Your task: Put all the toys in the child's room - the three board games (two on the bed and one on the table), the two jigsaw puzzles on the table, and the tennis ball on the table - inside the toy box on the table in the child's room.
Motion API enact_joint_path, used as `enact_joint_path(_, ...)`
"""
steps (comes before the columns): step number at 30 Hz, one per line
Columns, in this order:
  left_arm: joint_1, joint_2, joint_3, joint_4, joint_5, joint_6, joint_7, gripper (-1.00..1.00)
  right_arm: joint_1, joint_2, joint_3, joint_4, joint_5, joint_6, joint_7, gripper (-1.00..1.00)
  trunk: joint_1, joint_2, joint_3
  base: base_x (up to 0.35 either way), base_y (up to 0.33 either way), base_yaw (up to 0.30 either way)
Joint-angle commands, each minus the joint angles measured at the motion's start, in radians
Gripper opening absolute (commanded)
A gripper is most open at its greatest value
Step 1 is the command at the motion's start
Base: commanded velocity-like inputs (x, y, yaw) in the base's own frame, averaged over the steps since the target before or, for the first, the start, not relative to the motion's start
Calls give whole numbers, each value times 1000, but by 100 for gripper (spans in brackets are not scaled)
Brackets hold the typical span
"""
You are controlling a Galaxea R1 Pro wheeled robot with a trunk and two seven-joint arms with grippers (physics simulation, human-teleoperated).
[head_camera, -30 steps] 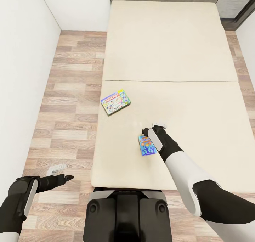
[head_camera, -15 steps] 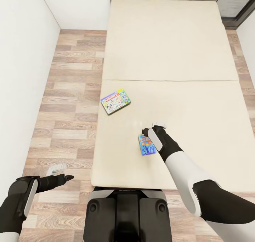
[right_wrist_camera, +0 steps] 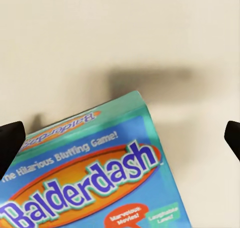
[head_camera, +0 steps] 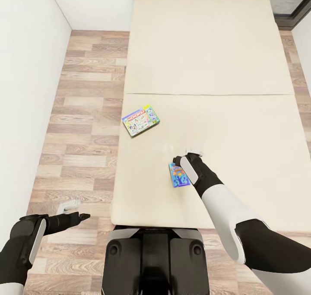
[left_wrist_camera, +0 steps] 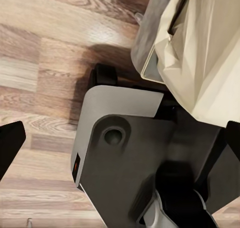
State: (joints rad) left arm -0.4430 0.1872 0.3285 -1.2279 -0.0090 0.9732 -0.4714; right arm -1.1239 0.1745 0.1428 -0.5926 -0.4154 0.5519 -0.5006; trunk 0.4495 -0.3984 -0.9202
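The head view has been tilted slightly; nothing on the bed (head_camera: pixel 242 126) is moved. The blue board game (head_camera: pixel 178 175) is straddled by the right gripper (right_wrist_camera: pixel 120 133), jaws wide and empty, so grasping remains.

From my remote station I see the cream bed (head_camera: pixel 207 70) carrying two board games: the blue Balderdash box (head_camera: pixel 178 177) right beside the right gripper (head_camera: pixel 183 157), the green-pink box (head_camera: pixel 141 120) farther off, beyond it.
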Motion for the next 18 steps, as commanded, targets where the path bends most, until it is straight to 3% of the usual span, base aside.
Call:
enact_joint_path(1, 0, 0, 1, -1, -1, 6, -4, 100, 0, 0, 3, -1, -8, 2, -9, 100, 1, -2, -3, 0, 0, 0)
enact_joint_path(18, 0, 0, 1, -1, -1, 5, -10, 100, 1, 0, 3, -4, -8, 0, -8, 100, 1, -2, -23, 0, 0, 0)
